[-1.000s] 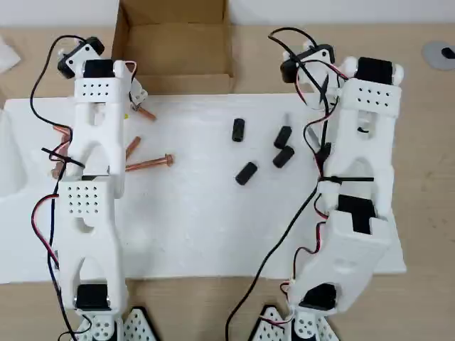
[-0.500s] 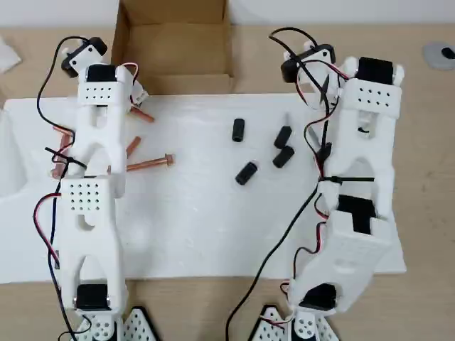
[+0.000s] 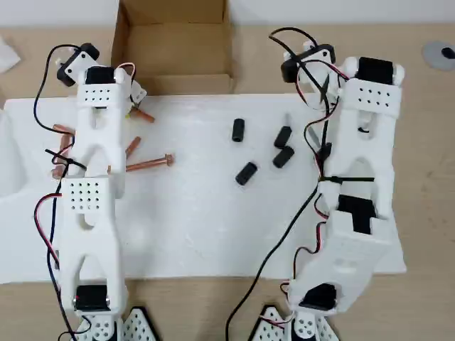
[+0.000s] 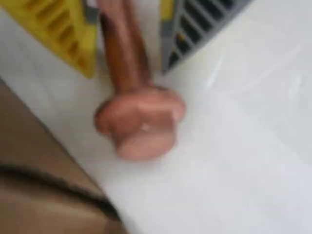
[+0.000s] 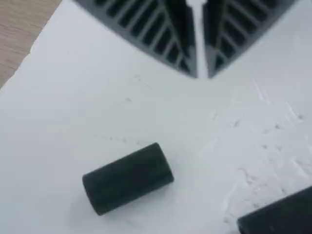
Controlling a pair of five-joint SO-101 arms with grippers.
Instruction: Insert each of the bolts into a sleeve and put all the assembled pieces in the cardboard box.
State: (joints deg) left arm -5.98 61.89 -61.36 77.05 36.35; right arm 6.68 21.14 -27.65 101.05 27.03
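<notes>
While the left gripper grasps a copper bolt, the right gripper is nearly closed. A smooth black cylindrical sleeve lies near it.

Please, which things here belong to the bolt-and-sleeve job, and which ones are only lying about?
Job: loose bolts, bolt in left claw, black sleeves, cardboard box.
Lying about: white foam sheet underneath, grey disc.
</notes>
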